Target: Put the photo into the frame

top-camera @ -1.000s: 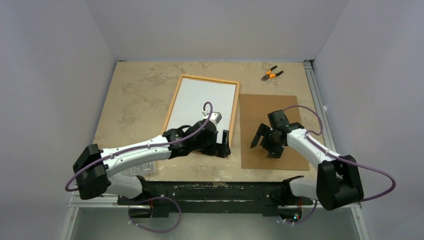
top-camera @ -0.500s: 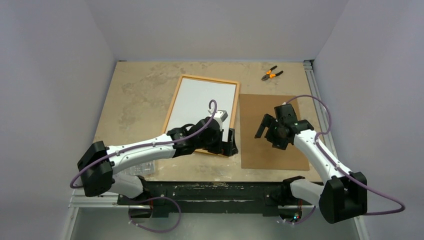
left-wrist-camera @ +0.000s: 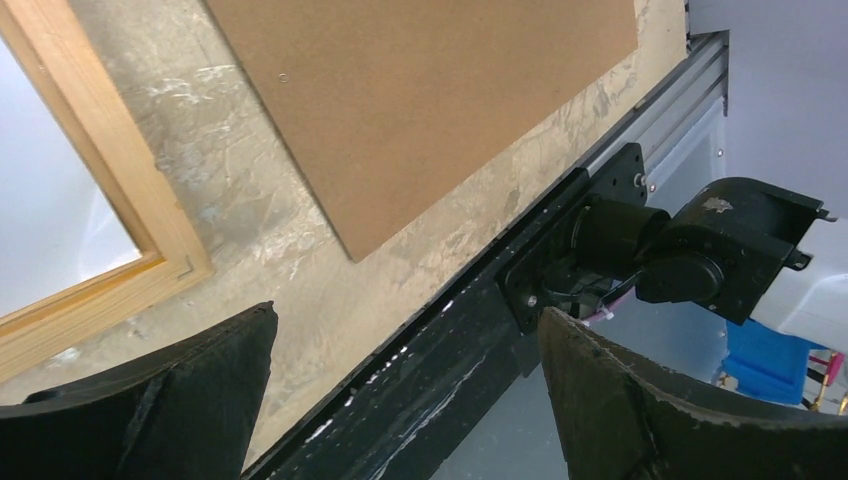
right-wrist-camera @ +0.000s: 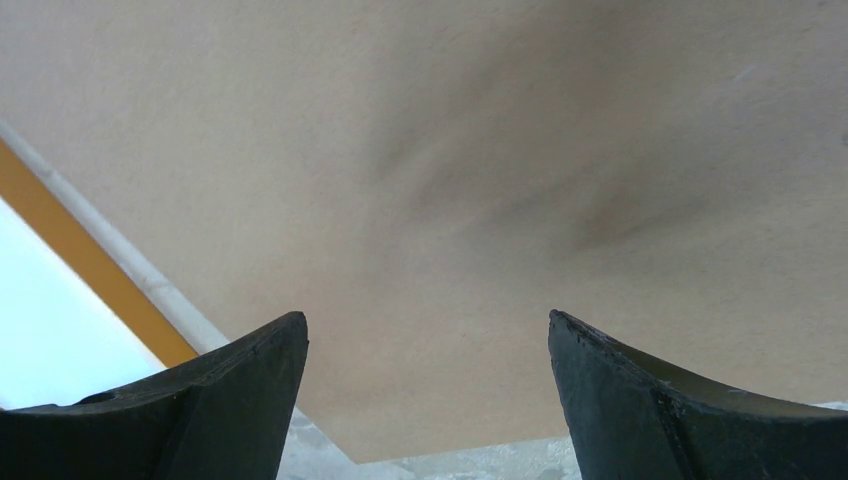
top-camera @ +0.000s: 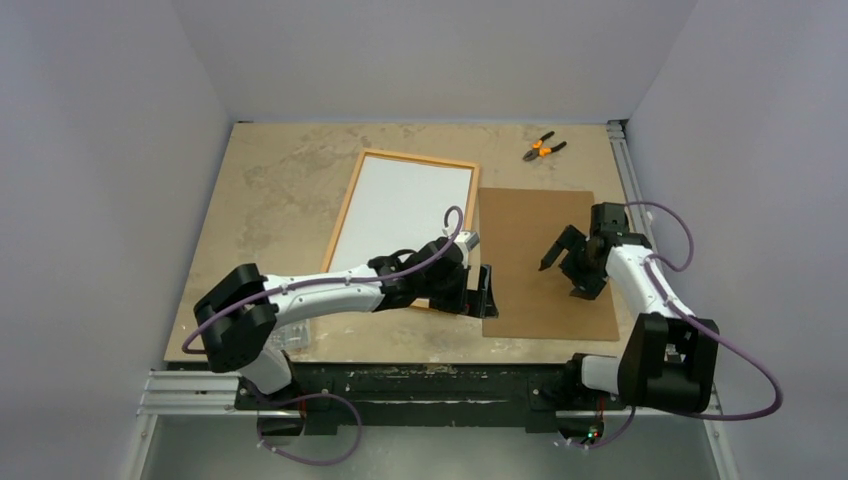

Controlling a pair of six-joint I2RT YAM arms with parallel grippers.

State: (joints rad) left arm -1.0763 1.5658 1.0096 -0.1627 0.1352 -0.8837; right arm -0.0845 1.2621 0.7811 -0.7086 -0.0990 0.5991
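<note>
The frame (top-camera: 346, 212), with its thin orange border, lies flat at the table's middle. A plain white surface (top-camera: 405, 208) fills its opening. The photo's printed side shows in no view. My left gripper (top-camera: 480, 292) is open and empty, low by the frame's near right corner (left-wrist-camera: 120, 235) and the brown backing board's near left corner (left-wrist-camera: 400, 90); the left wrist view shows its jaws wide apart (left-wrist-camera: 408, 315). My right gripper (top-camera: 566, 272) is open and empty above the board (top-camera: 530, 300). The right wrist view (right-wrist-camera: 427, 315) shows the board (right-wrist-camera: 480, 180) and the frame's border (right-wrist-camera: 90, 265).
Orange-handled pliers (top-camera: 543, 148) lie at the back right. A clear plastic piece (top-camera: 285, 338) sits at the near edge by the left arm. A metal rail (top-camera: 625, 170) runs along the table's right side. Grey walls enclose the table.
My left gripper has moved right, from the frame's near edge to the board's near left corner. My right gripper has moved right and farther back over the board.
</note>
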